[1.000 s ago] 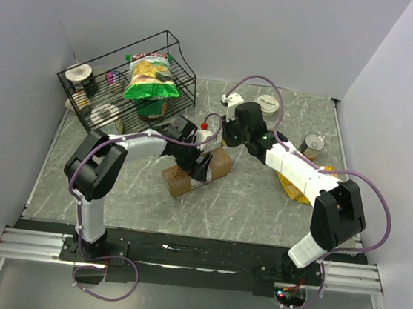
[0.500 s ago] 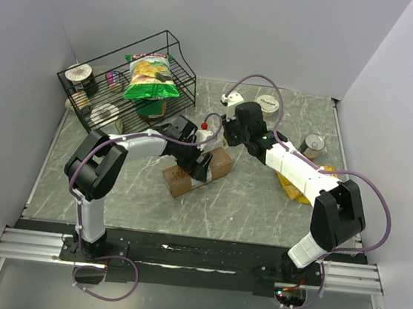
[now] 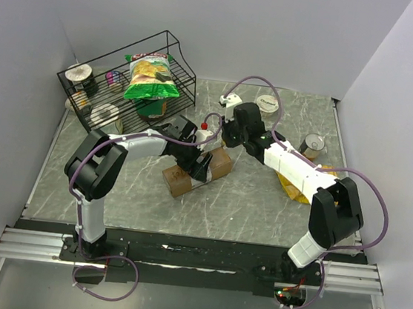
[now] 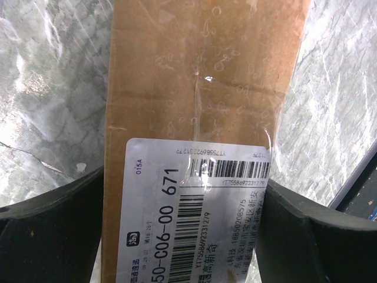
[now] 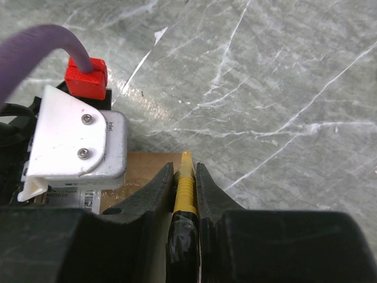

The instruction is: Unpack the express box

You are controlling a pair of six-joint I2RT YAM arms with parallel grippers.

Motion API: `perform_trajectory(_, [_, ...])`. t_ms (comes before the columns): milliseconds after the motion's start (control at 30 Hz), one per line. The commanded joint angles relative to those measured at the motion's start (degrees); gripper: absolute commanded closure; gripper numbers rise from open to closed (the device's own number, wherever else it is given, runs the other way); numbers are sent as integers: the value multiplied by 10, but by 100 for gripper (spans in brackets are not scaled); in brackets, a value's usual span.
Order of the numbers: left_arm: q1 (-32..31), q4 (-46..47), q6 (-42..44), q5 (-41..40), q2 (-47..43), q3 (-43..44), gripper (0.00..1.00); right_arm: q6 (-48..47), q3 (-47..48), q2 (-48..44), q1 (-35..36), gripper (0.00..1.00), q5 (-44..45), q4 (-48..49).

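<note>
The express box [image 3: 221,162] lies slantwise in the middle of the table, a long brown carton with clear tape and a white label [image 4: 194,212] on top. My left gripper [image 3: 201,166] straddles its middle, and in the left wrist view both black fingers [image 4: 50,230] press against the carton's [image 4: 200,71] long sides. My right gripper [image 3: 227,139] hovers at the box's far end, shut on a thin black tool with a ribbed yellow tip [image 5: 185,180]. The tip points down at the edge of the cardboard [image 5: 147,168], just beside the left wrist's white camera housing [image 5: 73,138].
A black wire basket [image 3: 182,73] at the back left holds a green chip bag [image 3: 150,76] and cans. A white round container [image 3: 270,103] and a tin can [image 3: 313,145] stand at the back right. A yellow bag [image 3: 297,191] lies under the right forearm.
The right arm has shifted very slightly. The box and the left gripper stay where they were.
</note>
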Motion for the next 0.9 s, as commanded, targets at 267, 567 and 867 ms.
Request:
perform_trajectory(267, [-3,-33,-10,-6,57,-22,11,-5,10,0,5,100,-1,-1])
perform_trajectory(567, [8,-31,-29,-58,64,-12,13,4,-11,-51,19,100,-29,-122])
perform_trajectory(867, [19,-32,-39,-79,73,1,13,-6,-41,-92,32,100,-26,-161])
